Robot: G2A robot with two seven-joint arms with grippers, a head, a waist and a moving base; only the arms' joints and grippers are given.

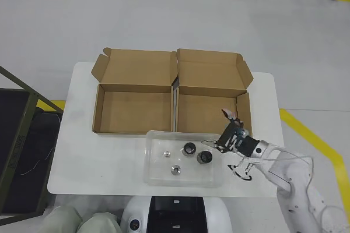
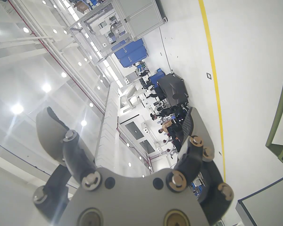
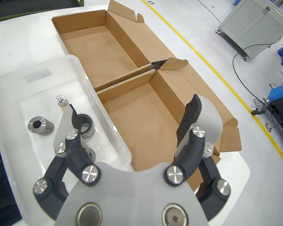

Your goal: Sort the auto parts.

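**White table, four parts in the tray, both pincers spread**

White table (image 1: 81, 157) stands on a pale factory floor marked with yellow lines. Two open cardboard boxes sit on it side by side and touching, the left box (image 1: 132, 110) and the right box (image 1: 207, 113), each with its lid flaps standing up on the far side.

Just in front of them, near the table's front edge, lies a clear plastic tray (image 1: 149, 175) that holds the auto parts. They are a small silver stud (image 1: 166, 154), a black ring (image 1: 189, 149), a dark cylinder (image 1: 205, 156) and a silver cylinder with a bored centre (image 1: 175, 170), all lying apart from one another.

The right pincer (image 1: 220, 129) hangs over the tray's right end and the front of the right box. Its jaws are spread wide and grip nothing. In the right wrist view one finger (image 3: 72, 118) crosses in front of the black ring, but contact cannot be judged. The other finger hangs over the right box.

The left pincer (image 2: 119, 114) is spread too and grips nothing. It points about level and away from the table, toward the hall's far machines.
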